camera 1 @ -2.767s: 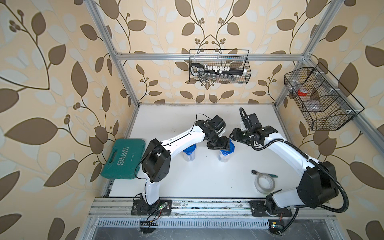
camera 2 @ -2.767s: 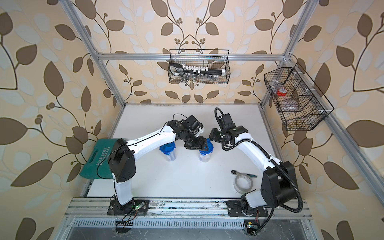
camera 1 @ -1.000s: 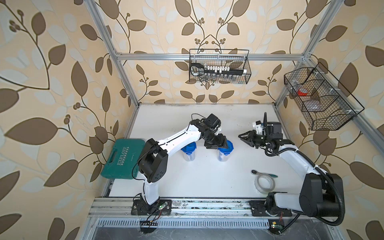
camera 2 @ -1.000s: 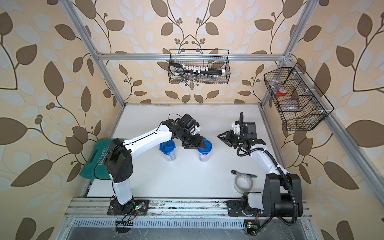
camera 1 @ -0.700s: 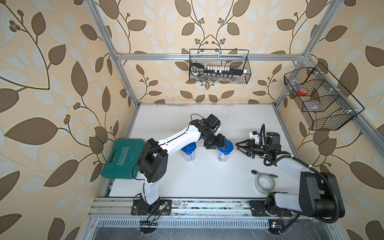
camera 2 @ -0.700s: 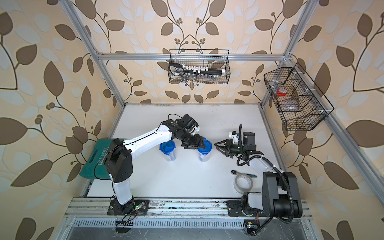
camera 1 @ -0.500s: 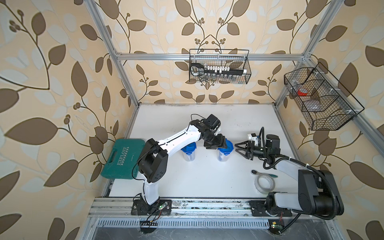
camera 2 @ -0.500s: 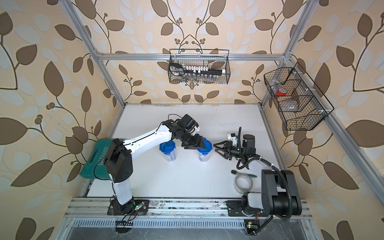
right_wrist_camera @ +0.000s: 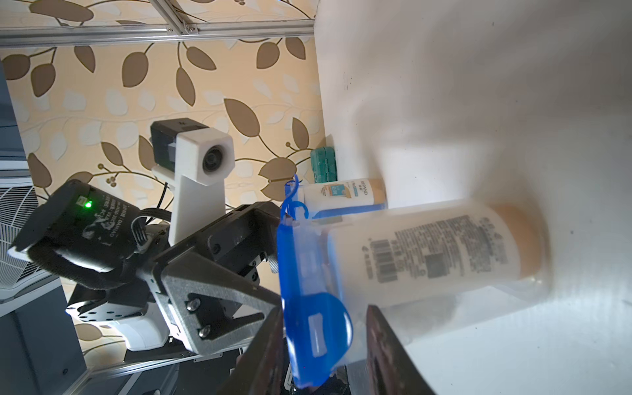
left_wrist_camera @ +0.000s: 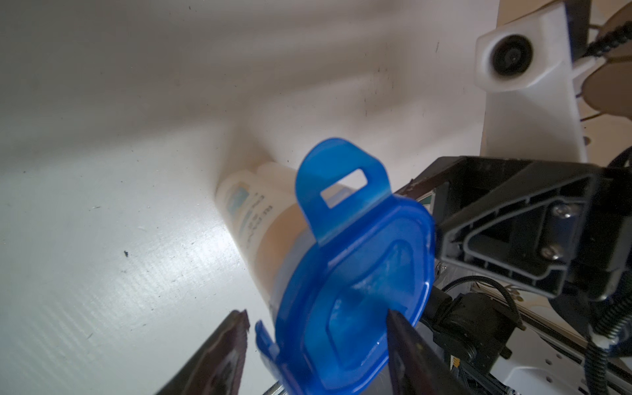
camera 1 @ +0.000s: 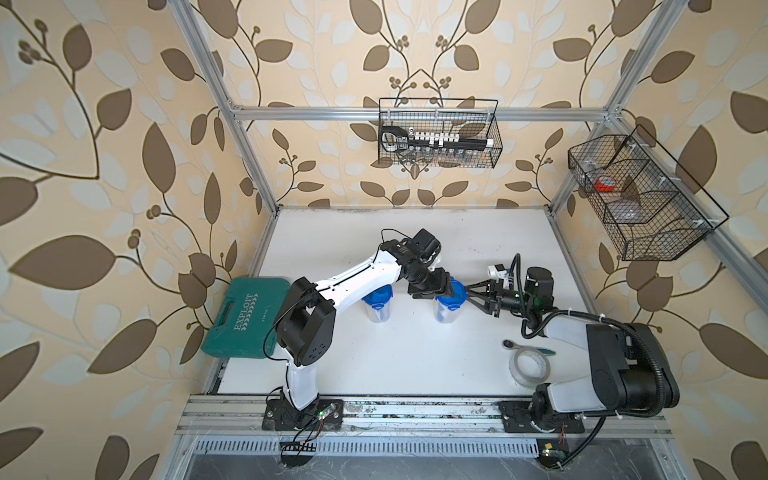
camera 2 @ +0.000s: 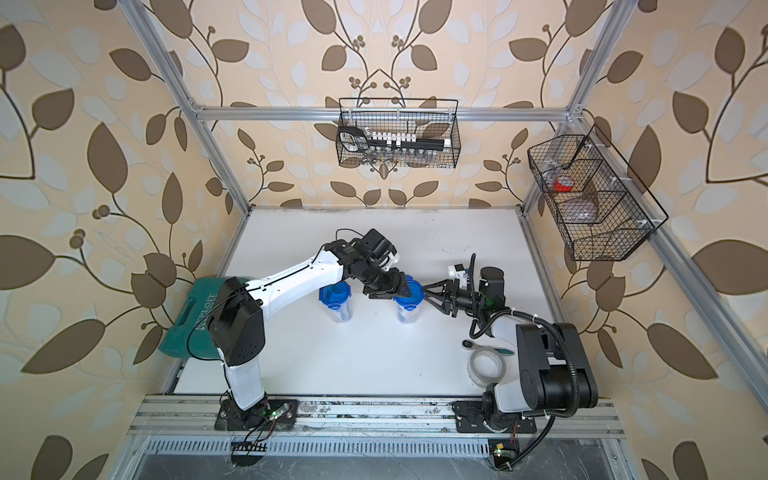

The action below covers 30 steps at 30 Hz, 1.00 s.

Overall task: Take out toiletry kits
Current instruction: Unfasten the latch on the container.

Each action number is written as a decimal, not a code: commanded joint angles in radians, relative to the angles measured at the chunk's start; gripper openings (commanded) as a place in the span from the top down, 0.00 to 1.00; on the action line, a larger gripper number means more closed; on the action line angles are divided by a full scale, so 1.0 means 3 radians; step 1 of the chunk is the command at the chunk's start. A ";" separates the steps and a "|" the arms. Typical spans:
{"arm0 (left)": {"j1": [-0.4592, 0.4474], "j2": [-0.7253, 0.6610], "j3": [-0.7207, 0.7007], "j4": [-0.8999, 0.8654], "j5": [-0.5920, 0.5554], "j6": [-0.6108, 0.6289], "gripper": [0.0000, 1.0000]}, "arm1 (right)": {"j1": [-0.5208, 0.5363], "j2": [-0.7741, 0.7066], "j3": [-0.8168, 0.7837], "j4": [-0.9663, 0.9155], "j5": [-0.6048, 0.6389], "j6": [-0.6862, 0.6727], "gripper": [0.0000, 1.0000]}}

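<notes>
Two clear jars with blue lids stand mid-table in both top views, the left jar and the right jar. The toiletry kits are inside them. A white and orange bottle shows through the right jar's wall, and another bottle through the left jar's. My left gripper hangs over the right jar's lid, open, jaws either side of it. My right gripper comes in from the right, open, jaws either side of a raised lid tab.
A green tool case lies at the table's left edge. A tape roll and a small teal-handled tool lie at the front right beside the right arm. Wire baskets hang on the back wall and right wall.
My right gripper has turned beside the right jar, and its jaws now straddle the lid tab. My left gripper stays over that lid.
</notes>
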 commanded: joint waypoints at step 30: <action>0.0036 0.0144 -0.0437 -0.0333 -0.0423 -0.0096 0.40 | -0.0179 -0.0047 -0.0255 0.0814 -0.0205 0.0519 0.76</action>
